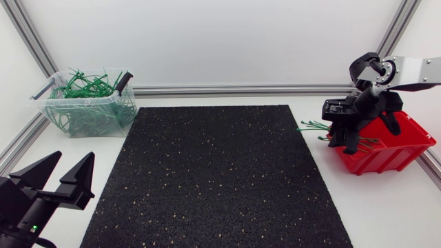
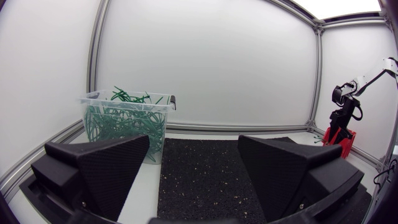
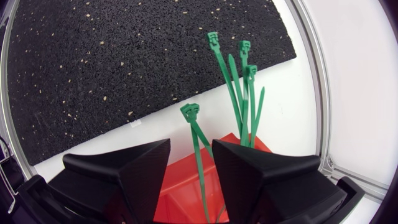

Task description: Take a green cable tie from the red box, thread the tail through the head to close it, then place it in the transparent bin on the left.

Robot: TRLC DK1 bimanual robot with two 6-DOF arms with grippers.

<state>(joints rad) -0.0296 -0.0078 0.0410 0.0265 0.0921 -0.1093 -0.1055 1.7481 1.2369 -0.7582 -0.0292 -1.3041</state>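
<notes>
Green cable ties [image 1: 313,125] are being pictured fanning out of the red box [image 1: 389,157] at the right side of the worktop [image 1: 393,207], their square heads poking over its rim toward the black mat [image 1: 213,179]. The right end effector [image 3: 191,155] is being held over the box with its fingers spread. One tie [image 3: 198,134] is being framed in the gap between them, though it is not being pinched from both sides. The ties are being seen as thin, flat, glossy strips, each ending in a small blocky head. They are being judged light, springy and slick, likely to bend or slide under a loose grip. A hold on the strap just behind the head is being judged best, with the tail left free for threading. The left end effector [image 1: 74,156] is being shown spread wide at the near left of the worktop. It is well apart from the transparent bin [image 1: 89,120], which is being shown holding a heap of looped green ties.
</notes>
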